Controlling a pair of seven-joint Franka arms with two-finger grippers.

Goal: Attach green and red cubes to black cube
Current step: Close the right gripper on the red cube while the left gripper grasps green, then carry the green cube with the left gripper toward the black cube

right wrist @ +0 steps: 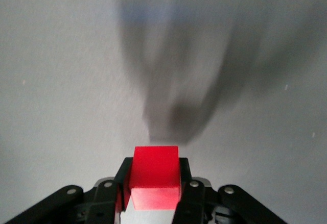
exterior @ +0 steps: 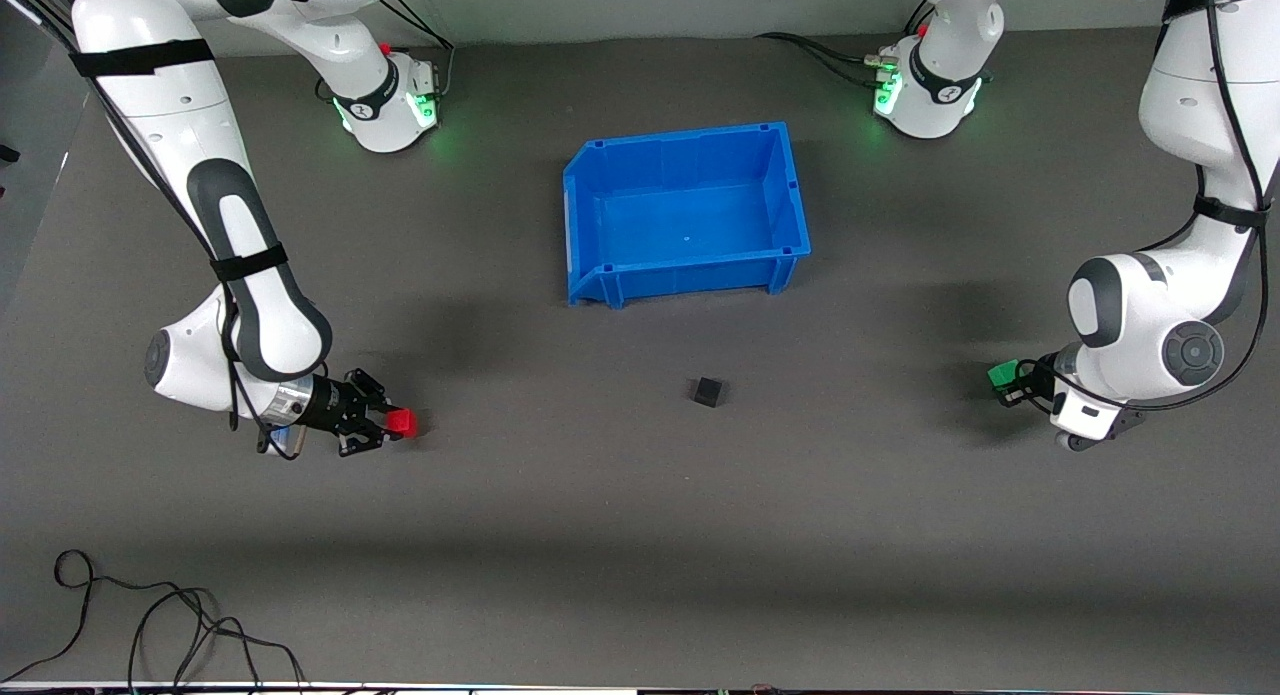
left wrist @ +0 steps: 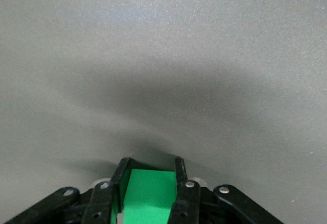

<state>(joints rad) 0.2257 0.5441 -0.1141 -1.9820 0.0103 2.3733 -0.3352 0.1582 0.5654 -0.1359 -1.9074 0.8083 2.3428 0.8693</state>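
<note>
The black cube [exterior: 708,391] sits alone on the dark table, nearer to the front camera than the blue bin. My right gripper [exterior: 392,424] is shut on the red cube [exterior: 402,423], held just above the table toward the right arm's end; the red cube [right wrist: 155,175] shows between its fingers in the right wrist view. My left gripper [exterior: 1008,383] is shut on the green cube [exterior: 1002,374], held above the table toward the left arm's end; the green cube [left wrist: 148,193] shows between its fingers in the left wrist view. Both held cubes are well apart from the black cube.
A blue bin [exterior: 590,190], empty, stands mid-table, farther from the front camera than the black cube. Loose black cables [exterior: 150,625] lie near the front edge at the right arm's end.
</note>
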